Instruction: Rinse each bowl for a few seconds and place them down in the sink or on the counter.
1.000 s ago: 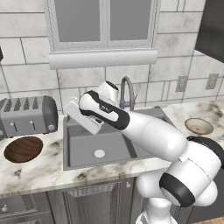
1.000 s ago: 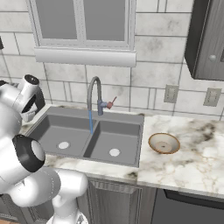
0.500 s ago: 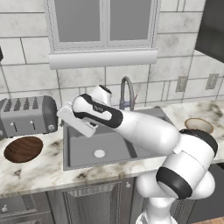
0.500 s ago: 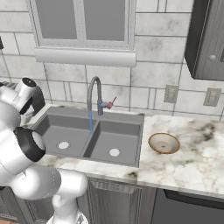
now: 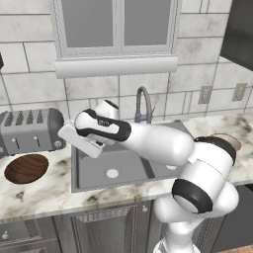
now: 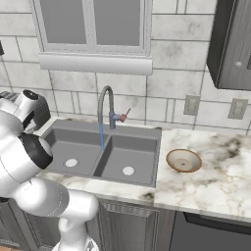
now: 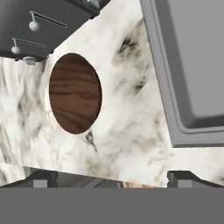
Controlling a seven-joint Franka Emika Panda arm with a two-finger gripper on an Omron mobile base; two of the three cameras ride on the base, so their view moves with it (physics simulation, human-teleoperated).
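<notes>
Marble table [image 5: 44, 190]: brown bowl [image 5: 26, 168] at sink's [image 5: 128, 165] 9 o'clock, tan bowl [image 6: 183, 160] at 3, both unrinsed; hand [image 5: 79, 140] released, empty.

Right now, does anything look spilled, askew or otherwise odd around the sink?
Only one thing: the tap is running a thin stream into the sink with no bowl under it. The brown bowl and tan bowl sit upright on the counter, unspilled.
</notes>
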